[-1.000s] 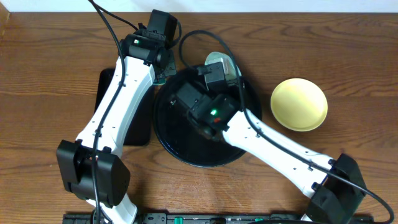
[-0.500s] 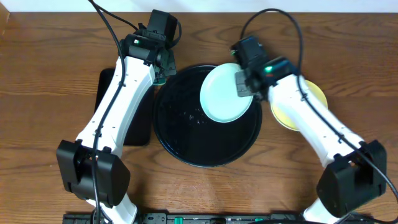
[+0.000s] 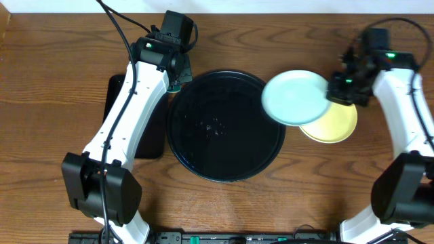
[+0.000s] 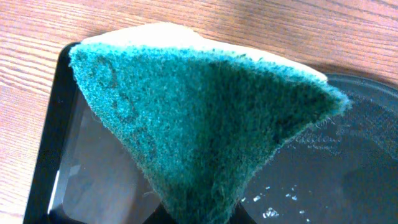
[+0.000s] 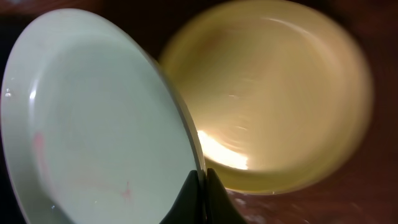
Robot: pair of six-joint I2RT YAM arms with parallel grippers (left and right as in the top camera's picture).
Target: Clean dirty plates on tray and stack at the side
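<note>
Pale mint plate (image 3: 295, 97), overhead, hangs clamped by its rim in the right gripper (image 3: 337, 91). It overlaps the yellow plate (image 3: 333, 122) and the round tray (image 3: 224, 159) on the brown wooden table (image 3: 54, 74). The left gripper (image 3: 175, 80) sits at the tray's edge.

Left wrist: a green sponge (image 4: 205, 124), pinched in that gripper's jaws, hangs above the rectangular tray (image 4: 56, 124).

Right wrist: faint pink smears mark the mint plate.

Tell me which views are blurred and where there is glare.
Right wrist: the yellow plate is smeared with blur, with a bright glare patch; the mint plate is sharper. Left wrist: the sponge is crisp. Overhead: sharp except for the blurred right gripper and arm, faint reflections on the round tray.
</note>
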